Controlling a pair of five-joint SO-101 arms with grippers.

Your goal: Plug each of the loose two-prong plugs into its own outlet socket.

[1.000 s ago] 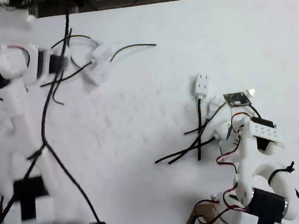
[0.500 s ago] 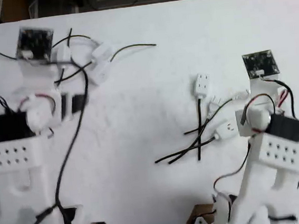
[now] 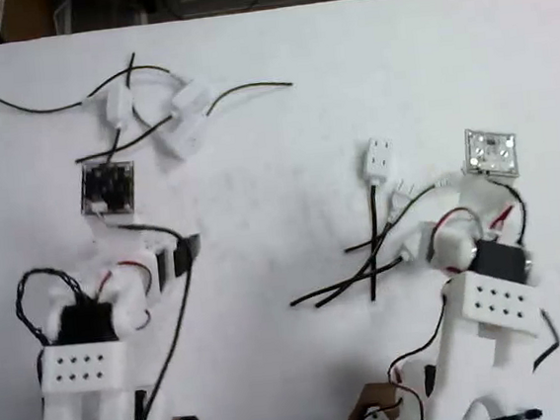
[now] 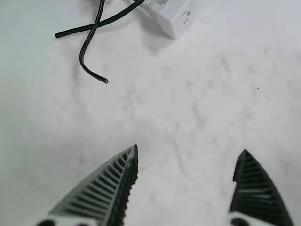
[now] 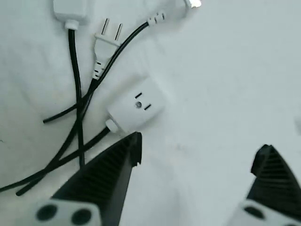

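Lying loose just beside the outlet socket (image 5: 136, 108), the two-prong plug (image 5: 106, 37) is not yet plugged, the right gripper (image 5: 201, 143) spread empty near that socket and the left gripper (image 4: 189, 150) spread empty well apart from it.

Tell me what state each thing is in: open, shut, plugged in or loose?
left gripper: open, holding nothing.
right gripper: open, holding nothing.
two-prong plug: loose, lying flat, prongs bare.
outlet socket by the right gripper: nothing plugged in.
outlet socket by the left gripper: nothing plugged in.
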